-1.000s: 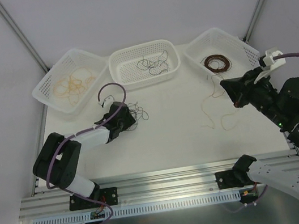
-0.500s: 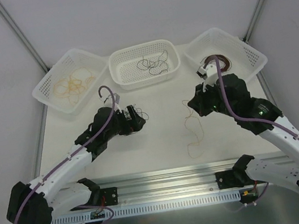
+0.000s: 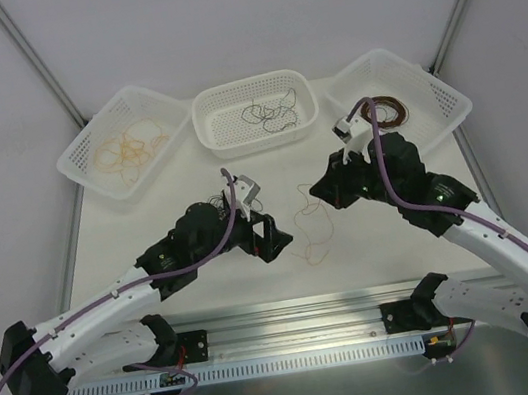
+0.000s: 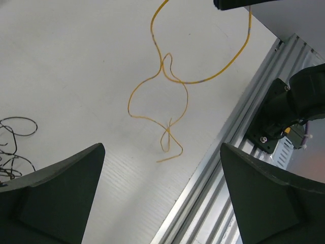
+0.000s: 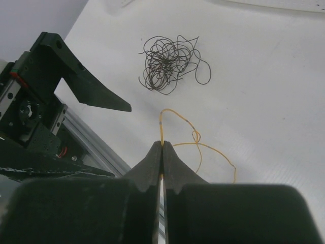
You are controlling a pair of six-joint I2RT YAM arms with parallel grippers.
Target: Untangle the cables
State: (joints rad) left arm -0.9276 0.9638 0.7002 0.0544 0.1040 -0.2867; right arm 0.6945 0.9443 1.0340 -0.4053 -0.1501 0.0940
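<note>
My right gripper (image 5: 162, 144) is shut on one yellow-tan cable (image 5: 195, 137), pinched at the fingertips. From the top, the right gripper (image 3: 319, 191) hovers over mid-table and the cable (image 3: 311, 225) trails down in loops onto the surface. The left gripper (image 3: 269, 237) stands wide open just left of those loops, holding nothing. Its wrist view shows the yellow cable (image 4: 162, 96) lying ahead of the open gripper (image 4: 162, 147). A black tangle of cables (image 5: 167, 63) lies on the table behind the left gripper, partly under that arm (image 3: 213, 206).
Three white baskets line the far edge. The left basket (image 3: 75, 158) holds yellow-tan loops, the middle one (image 3: 250, 83) black wires, the right one (image 3: 427, 79) dark brown coils. An aluminium rail (image 3: 284, 316) runs along the near table edge.
The left gripper opened wide and swung right and nearer, away from the black tangle. The right arm carried the yellow cable leftward toward mid-table.
</note>
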